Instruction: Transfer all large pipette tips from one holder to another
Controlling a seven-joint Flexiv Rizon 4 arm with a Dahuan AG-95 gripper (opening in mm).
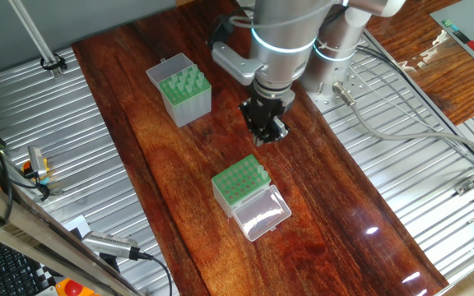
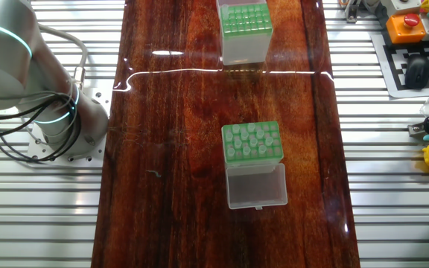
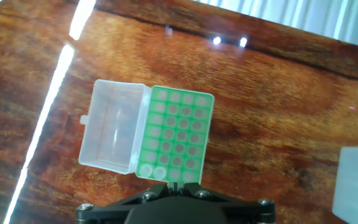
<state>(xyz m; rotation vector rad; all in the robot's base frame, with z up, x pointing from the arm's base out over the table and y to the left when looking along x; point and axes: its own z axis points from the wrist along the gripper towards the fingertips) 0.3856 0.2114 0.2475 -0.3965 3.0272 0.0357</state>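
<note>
The taller grey-sided holder stands at the far end of the table with several large pipette tips upright in its green top. The shorter green-topped box lies with its clear lid folded open. Two pale tips sit in its corner holes. My gripper hangs above the table between the two boxes. Its jaws stand close together on a thin pale pipette tip, just beside the shorter box's near edge in the hand view.
Ribbed metal surfaces flank the wooden table on both sides. The arm's base and its cables sit on the metal beside the table. A pale edge of the taller holder shows at the right of the hand view.
</note>
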